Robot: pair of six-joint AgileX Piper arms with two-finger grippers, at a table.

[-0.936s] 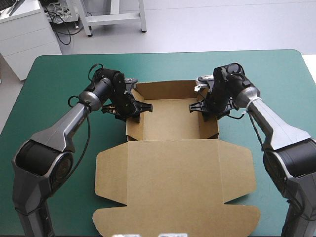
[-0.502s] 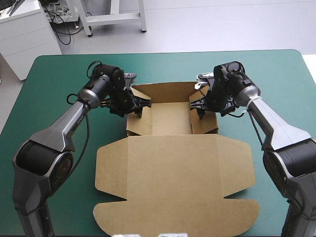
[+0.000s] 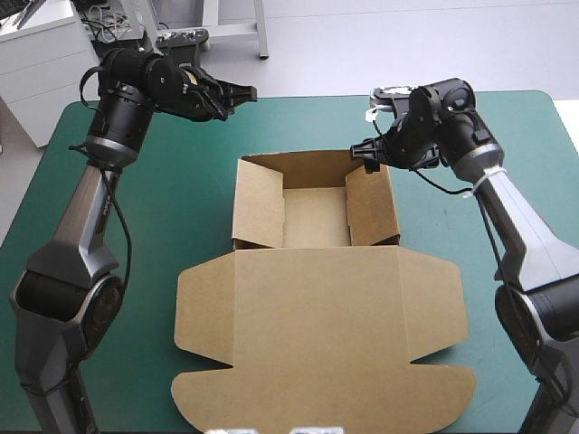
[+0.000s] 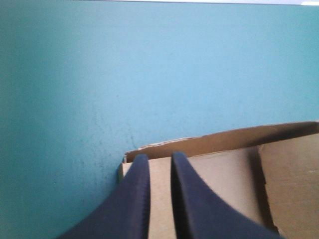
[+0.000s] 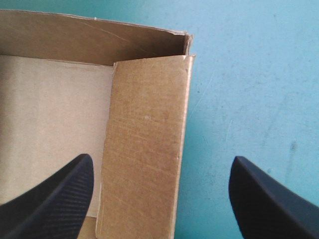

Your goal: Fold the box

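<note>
The brown box (image 3: 317,217) stands mid-table as an open tray, its walls raised, its side walls doubled inward. Its lid (image 3: 321,334) lies flat toward the table's front edge. My left gripper (image 3: 244,91) is shut on nothing, lifted above the table's far edge, well clear of the tray's far left corner. In the left wrist view the gripper (image 4: 157,162) points down at that corner of the box (image 4: 219,159). My right gripper (image 3: 365,155) hovers open at the tray's far right corner. In the right wrist view the gripper (image 5: 162,164) straddles the right wall of the box (image 5: 144,114).
The lid's rounded flaps (image 3: 204,316) spread wide across the front half of the table. Teal-green cover (image 3: 136,235) shows on both sides of the tray and in a strip beyond its far wall.
Both grippers have left the tray's inside. The left arm rose and swung away to the far left. The right gripper rose at the far right corner. The side walls stay up.
</note>
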